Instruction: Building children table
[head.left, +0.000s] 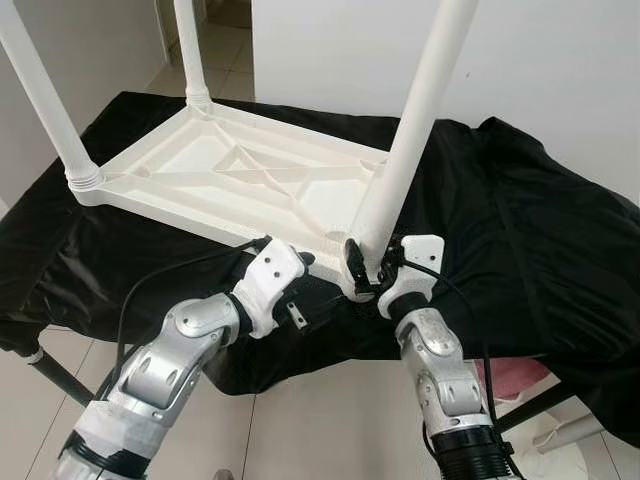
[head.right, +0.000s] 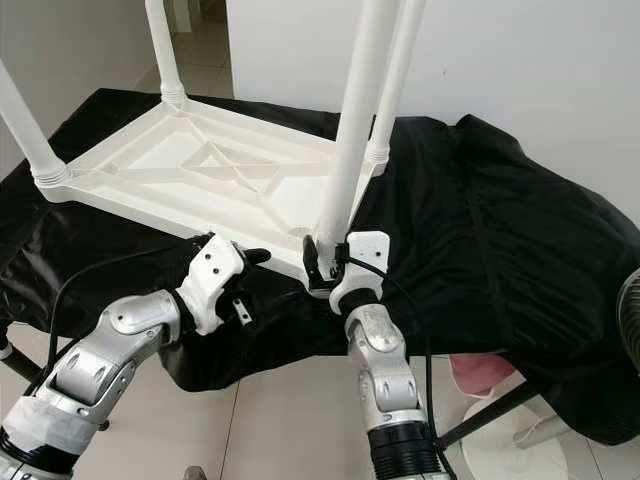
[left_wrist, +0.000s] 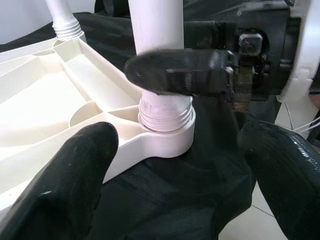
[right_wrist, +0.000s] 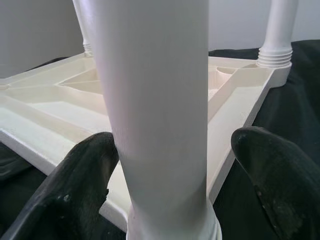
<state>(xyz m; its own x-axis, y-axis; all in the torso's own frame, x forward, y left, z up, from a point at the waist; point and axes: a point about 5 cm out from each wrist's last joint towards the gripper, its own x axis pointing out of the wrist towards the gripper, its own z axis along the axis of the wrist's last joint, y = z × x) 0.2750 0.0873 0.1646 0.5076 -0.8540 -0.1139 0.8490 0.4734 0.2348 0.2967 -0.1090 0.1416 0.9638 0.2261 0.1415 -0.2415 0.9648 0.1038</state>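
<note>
Straddling the near leg (head.left: 400, 150) just above its socket, right end effector (head.left: 366, 266) has fingers on either side of the white tube; right wrist view shows one pad touching, the other standing off, so open around it, not clamped. Left end effector (head.left: 292, 252) spread wide, empty, just beside the same corner of the inverted children's table (head.left: 210, 185). Tabletop lies face down on the black-draped surface (head.left: 530, 220), three other legs standing upright in their sockets.

Risks, as judged: near leg's threads look partly exposed in the left wrist view. A one-sided push could tilt it or cross-thread it. The black cloth may let the top slide.
</note>
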